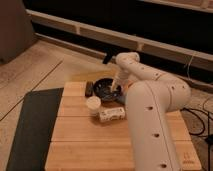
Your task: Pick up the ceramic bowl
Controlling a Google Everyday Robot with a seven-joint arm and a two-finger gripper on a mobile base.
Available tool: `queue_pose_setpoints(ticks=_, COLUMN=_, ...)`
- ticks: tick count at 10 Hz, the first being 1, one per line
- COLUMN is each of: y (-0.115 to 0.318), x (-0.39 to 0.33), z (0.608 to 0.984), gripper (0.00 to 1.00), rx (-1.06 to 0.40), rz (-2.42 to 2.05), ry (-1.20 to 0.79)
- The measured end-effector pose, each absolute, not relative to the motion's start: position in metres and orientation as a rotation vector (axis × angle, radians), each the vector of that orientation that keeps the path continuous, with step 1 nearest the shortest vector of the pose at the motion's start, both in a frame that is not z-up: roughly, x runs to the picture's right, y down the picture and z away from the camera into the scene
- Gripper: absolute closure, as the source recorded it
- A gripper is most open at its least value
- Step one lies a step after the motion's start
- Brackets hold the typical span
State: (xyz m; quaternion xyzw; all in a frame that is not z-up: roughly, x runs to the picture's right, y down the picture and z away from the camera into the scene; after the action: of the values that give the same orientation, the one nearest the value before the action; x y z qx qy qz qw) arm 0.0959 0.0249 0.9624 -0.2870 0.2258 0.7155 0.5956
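The gripper (pixel 116 89) is lowered at the ceramic bowl's (pixel 105 89) right rim; bowl apparently not lifted off the wooden table (pixel 85 140). Finger state cannot be told.

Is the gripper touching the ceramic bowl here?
Cannot tell. In the camera view the gripper sits at the ceramic bowl's right rim, but neither contact nor gap shows.

No readable text, label or number anywhere; gripper (pixel 115 90) sat at the bowl (pixel 104 88).
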Motion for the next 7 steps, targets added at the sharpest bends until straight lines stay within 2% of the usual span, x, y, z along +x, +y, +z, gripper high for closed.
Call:
queue_pose_setpoints(ticks=1, y=0.026, x=0.096, z=0.964, gripper=0.87, rx=-0.667, rz=1.663, ry=0.517)
queue_pose_setpoints(ticks=3, y=0.029, x=0.096, z=0.962, gripper=1.00, rx=-0.668, rz=1.654, ry=0.521)
queue_pose_setpoints(ticks=5, y=0.021, x=0.099, z=0.958, gripper=1.00, rx=-0.647, rz=1.653, ry=0.511)
queue_pose_setpoints(ticks=7, y=-0.018, x=0.101, z=0.945, gripper=1.00, rx=-0.550, rz=1.628, ry=0.474)
